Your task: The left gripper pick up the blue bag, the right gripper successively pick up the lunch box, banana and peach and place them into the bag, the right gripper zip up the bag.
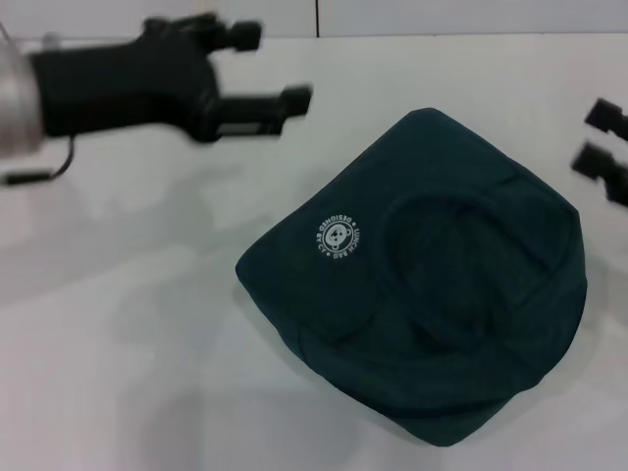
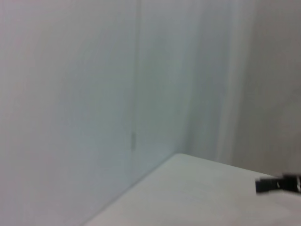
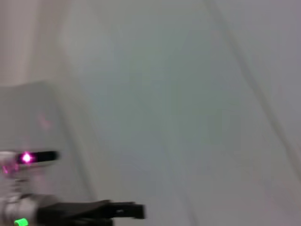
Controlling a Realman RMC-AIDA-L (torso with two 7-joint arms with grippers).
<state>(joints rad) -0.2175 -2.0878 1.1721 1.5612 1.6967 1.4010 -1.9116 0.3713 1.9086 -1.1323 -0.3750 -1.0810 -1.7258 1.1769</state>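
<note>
Left tool hangs over the far left part of the white worktop, its 2 black fingers spread apart with nothing between them, pointing toward the right edge. It is clear of the blue bag, which lies flat on the worktop toward the right edge and near side, the round white logo facing up and a loop handle pressed against the fabric. Right tool peeks in at the far right edge, just beyond the bag's right corner; 2 dark finger ends show with a gap between them, holding nothing. From the right wrist view, the left tool shows low against a pale wall.
</note>
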